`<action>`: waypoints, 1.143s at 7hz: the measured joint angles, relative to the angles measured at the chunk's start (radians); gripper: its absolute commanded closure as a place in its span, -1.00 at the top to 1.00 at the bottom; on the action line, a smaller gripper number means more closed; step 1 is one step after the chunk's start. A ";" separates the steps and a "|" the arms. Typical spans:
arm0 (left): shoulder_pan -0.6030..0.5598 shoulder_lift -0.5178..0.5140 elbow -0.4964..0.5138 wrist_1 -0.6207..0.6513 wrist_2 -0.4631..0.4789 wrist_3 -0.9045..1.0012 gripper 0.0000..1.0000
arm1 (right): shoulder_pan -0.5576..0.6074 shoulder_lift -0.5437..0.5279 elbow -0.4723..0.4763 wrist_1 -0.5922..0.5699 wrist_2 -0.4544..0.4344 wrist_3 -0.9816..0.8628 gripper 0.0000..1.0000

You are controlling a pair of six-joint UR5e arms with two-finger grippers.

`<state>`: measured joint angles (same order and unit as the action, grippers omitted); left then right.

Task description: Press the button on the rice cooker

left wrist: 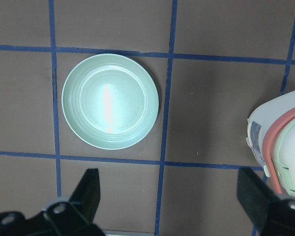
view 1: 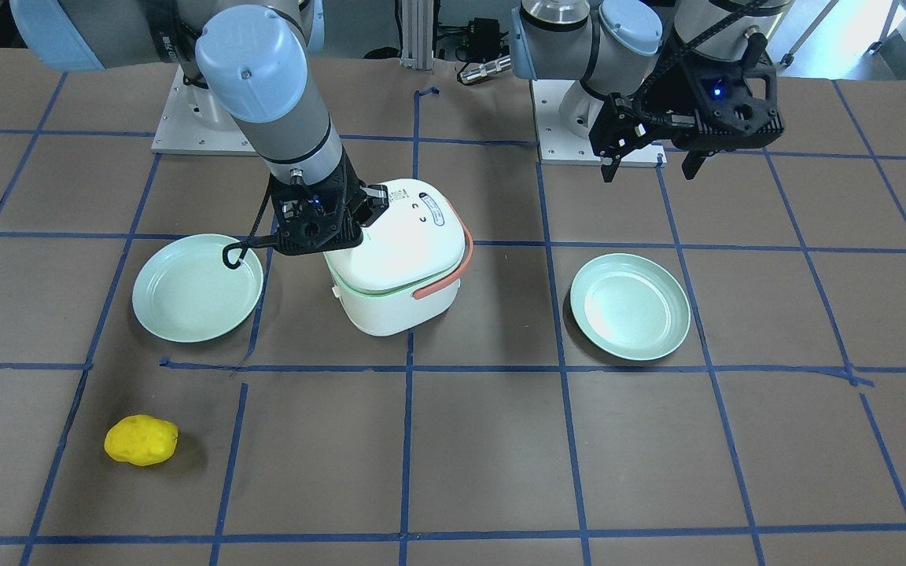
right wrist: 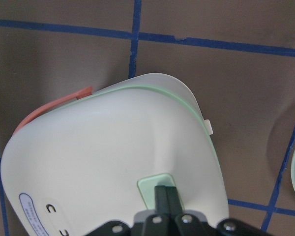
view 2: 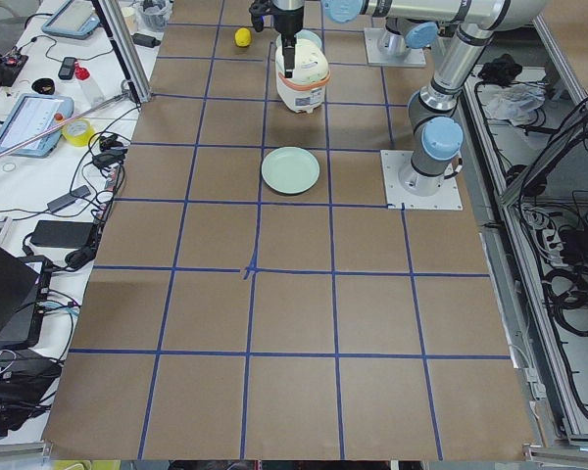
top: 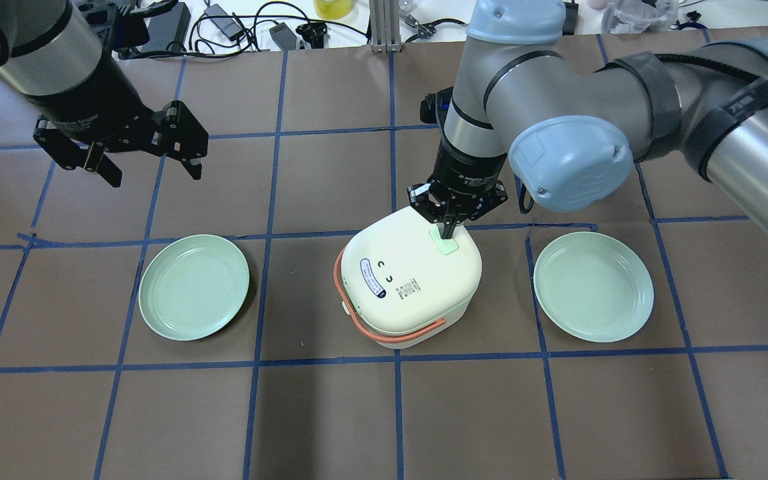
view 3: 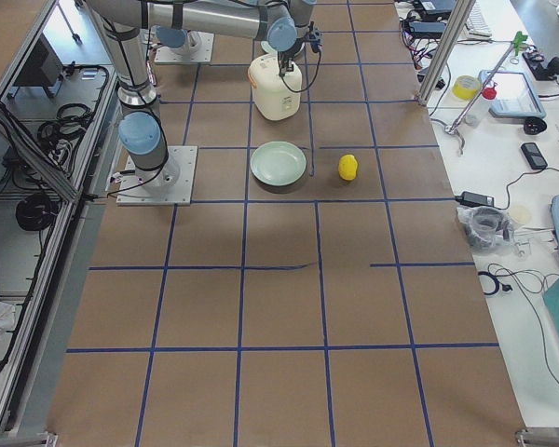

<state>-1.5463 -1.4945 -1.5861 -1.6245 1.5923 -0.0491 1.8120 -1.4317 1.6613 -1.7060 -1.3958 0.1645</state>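
Now | right claw (top: 449,232) together on button (top: 447,247) of rice cooker (top: 411,283) | left claw (top: 155,175) apart | wrist label (top: 474,180) "Adaptive Gripper"

Bare table (top: 291,300) separates the rice cooker (top: 411,293) from the left plate (top: 194,287) and the right plate (top: 594,287); the right gripper (top: 449,233) stands on its lid. The yellow lump (view 1: 141,440) lies well apart.

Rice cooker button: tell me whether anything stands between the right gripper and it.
Nothing visible does. The right gripper, its fingers shut together, points straight down at the pale green button on the lid of the rice cooker and appears to touch it. The wrist view shows no gap and nothing in between.
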 measured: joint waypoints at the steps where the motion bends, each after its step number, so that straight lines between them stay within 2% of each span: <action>1: 0.000 0.000 0.000 0.000 0.000 0.000 1.00 | 0.002 -0.007 -0.040 0.008 0.002 0.062 1.00; 5: 0.000 0.000 0.000 0.000 0.000 0.000 1.00 | -0.004 -0.022 -0.212 0.135 -0.023 0.185 1.00; 8: 0.000 0.000 0.000 0.000 0.000 0.000 1.00 | -0.042 -0.020 -0.244 0.158 -0.127 0.143 1.00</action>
<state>-1.5463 -1.4941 -1.5861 -1.6245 1.5923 -0.0491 1.7698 -1.4516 1.4171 -1.5480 -1.5227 0.3074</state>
